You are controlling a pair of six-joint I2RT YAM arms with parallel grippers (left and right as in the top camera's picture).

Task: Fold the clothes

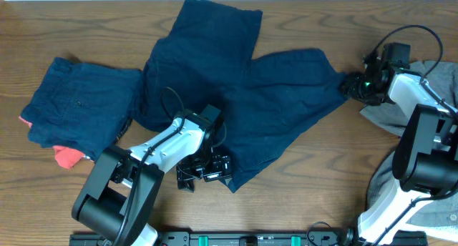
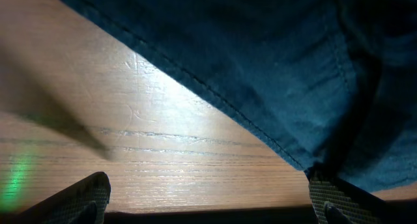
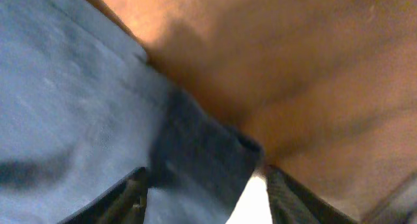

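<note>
Dark navy shorts (image 1: 236, 89) lie spread out across the middle of the table. My left gripper (image 1: 204, 171) sits low at their near hem. In the left wrist view its fingers (image 2: 208, 198) are wide open over bare wood, and the right finger touches the hem of the shorts (image 2: 273, 61). My right gripper (image 1: 352, 85) is at the shorts' right corner. In the right wrist view its fingers (image 3: 203, 185) are partly open with the shorts' corner (image 3: 195, 152) between them and a bright gap by the right finger. A second navy garment (image 1: 79, 103) lies folded at the left on a coral-red piece (image 1: 66, 157).
A grey garment (image 1: 440, 85) lies at the right edge under my right arm. The table's far edge runs along the top of the overhead view. A black rail (image 1: 250, 239) borders the near edge.
</note>
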